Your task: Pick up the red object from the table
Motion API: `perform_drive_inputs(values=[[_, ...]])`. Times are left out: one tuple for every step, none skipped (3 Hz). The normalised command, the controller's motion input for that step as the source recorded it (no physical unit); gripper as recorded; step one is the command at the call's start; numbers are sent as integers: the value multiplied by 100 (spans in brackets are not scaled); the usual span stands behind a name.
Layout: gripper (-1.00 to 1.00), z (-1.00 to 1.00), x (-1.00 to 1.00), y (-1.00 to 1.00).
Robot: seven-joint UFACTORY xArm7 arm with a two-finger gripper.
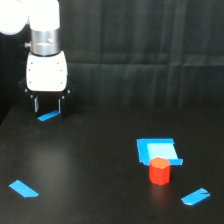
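Note:
The red object (160,171) is a small stubby red-orange block. It stands upright on the black table (95,170) at the exterior view's lower right, just in front of the blue square patch (157,150). My gripper (48,106) hangs from the white arm at the upper left, far from the block. Its two dark fingers point down and stand apart with nothing between them. A blue tape strip (48,117) lies right under its fingertips.
A blue tape strip (23,188) lies at the lower left of the table. Another blue strip (195,197) lies at the lower right, beside the red block. A dark curtain backs the scene.

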Motion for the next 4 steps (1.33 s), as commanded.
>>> perform_drive_inputs(values=[[100, -16, 77, -33], [100, -17, 84, -29], [100, -8, 90, -38], [100, -12, 100, -55]])
